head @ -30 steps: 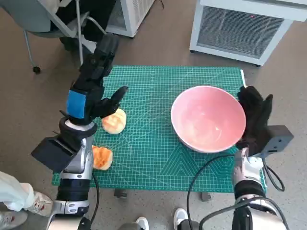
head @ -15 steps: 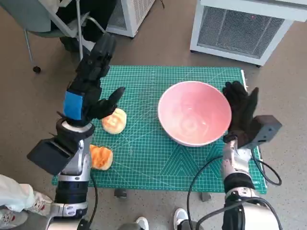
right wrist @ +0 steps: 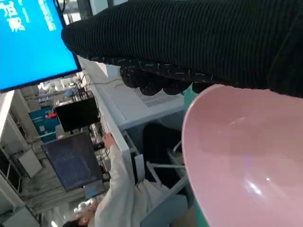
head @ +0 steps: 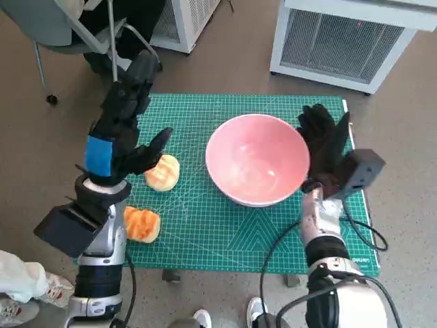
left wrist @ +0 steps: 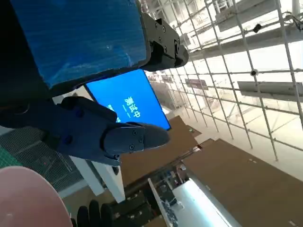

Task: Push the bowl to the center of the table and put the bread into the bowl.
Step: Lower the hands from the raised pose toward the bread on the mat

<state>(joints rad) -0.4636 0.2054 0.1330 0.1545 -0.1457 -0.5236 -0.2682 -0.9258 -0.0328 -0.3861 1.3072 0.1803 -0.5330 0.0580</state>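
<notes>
A pink bowl (head: 256, 158) stands on the green mat (head: 205, 225), a little right of the mat's middle. My gloved right hand (head: 323, 147) lies flat against the bowl's right rim, fingers spread and pointing forward. The right wrist view shows the bowl (right wrist: 246, 156) close under the glove (right wrist: 189, 42). A round pale bread roll (head: 162, 172) lies left of the bowl. My left hand (head: 119, 130) hovers above and left of this roll, fingers spread, holding nothing. A second, orange-topped bread (head: 141, 224) lies near the mat's front left corner. The bowl's edge (left wrist: 28, 198) shows in the left wrist view.
A white grilled unit (head: 345, 41) stands on the floor beyond the table's far right. A chair (head: 75, 31) and a white cabinet (head: 184, 20) stand at the far left. A person (right wrist: 128, 189) sits in the background of the right wrist view.
My right hand has pushed the bowl leftward across the mat, toward its middle. My left hand has drifted slightly left; both breads lie where they were.
</notes>
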